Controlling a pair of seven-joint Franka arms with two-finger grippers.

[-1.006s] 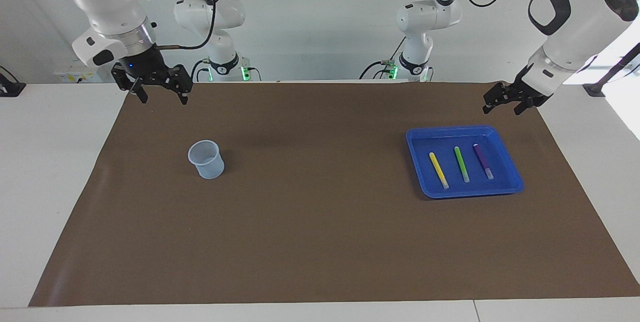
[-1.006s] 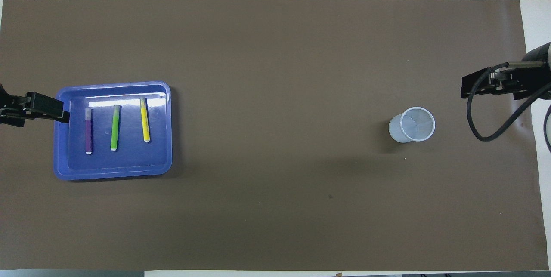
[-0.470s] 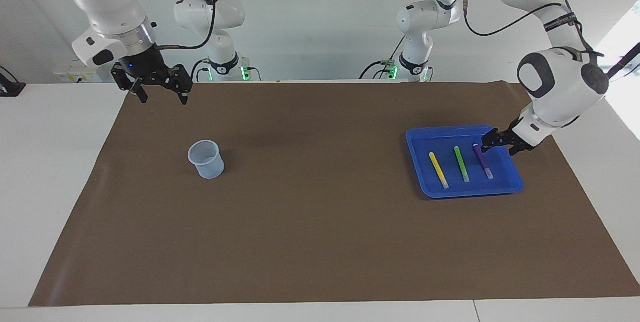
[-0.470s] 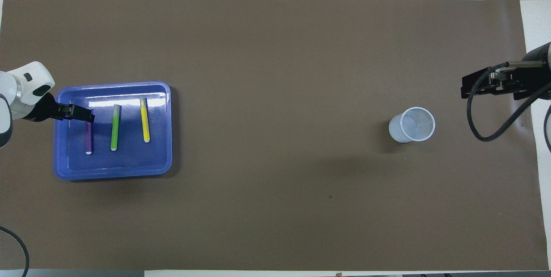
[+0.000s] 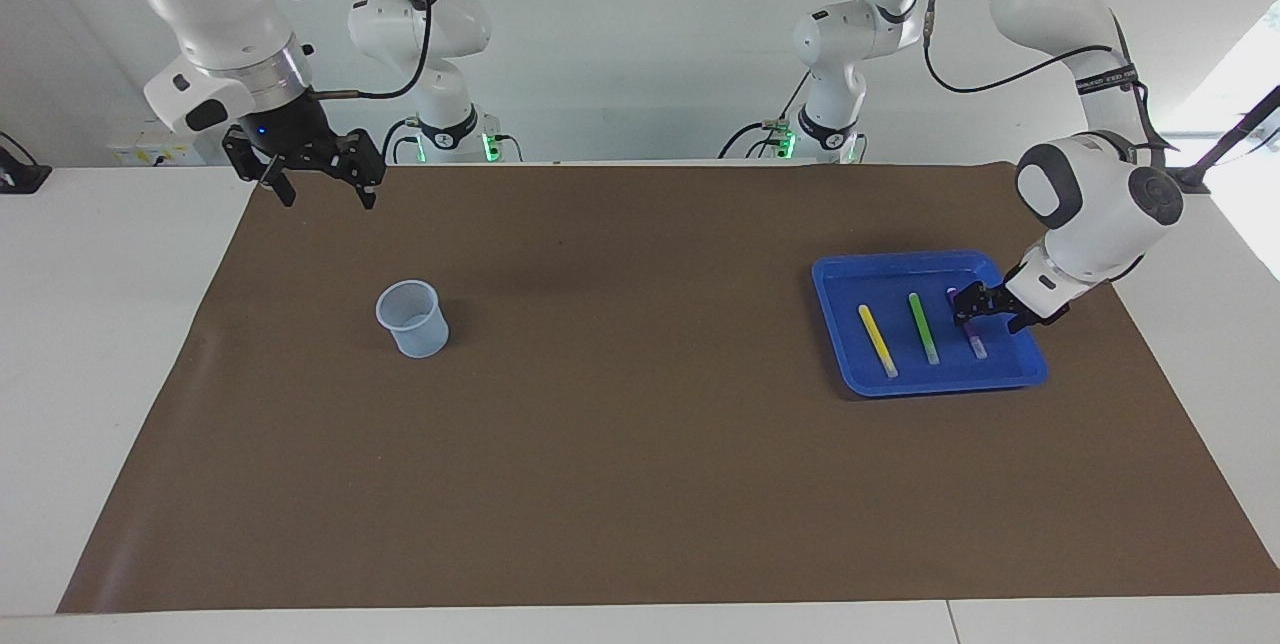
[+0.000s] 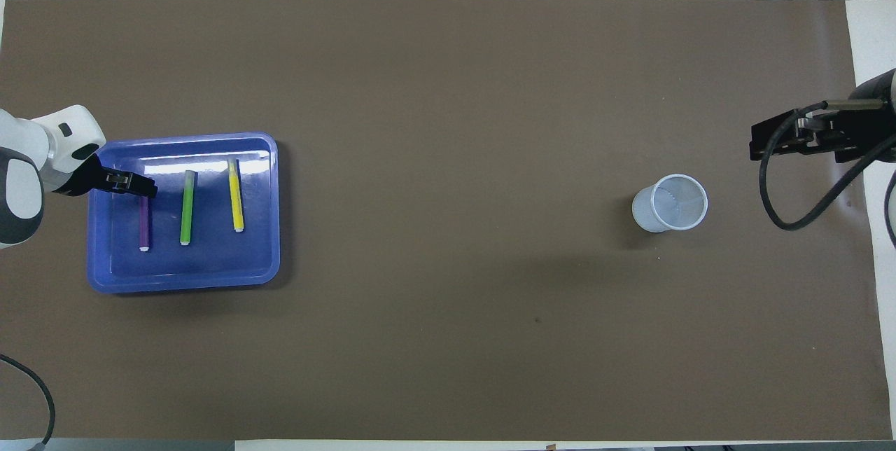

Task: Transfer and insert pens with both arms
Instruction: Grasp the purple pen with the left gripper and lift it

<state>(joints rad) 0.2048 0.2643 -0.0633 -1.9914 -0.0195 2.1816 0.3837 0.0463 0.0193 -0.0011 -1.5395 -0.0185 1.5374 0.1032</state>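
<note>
Since the earlier frame, the left gripper (image 5: 972, 315) is lowered onto the purple pen (image 5: 977, 343) in the blue tray (image 5: 835, 324), fingers still wide apart but closing; the right gripper (image 5: 322, 192) waits, fingers apart.

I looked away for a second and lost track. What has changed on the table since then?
The left gripper swung from over the mat's edge down into the blue tray, onto the purple pen; it does not grip it yet. The right gripper, green pen, yellow pen and cup stayed put.
</note>
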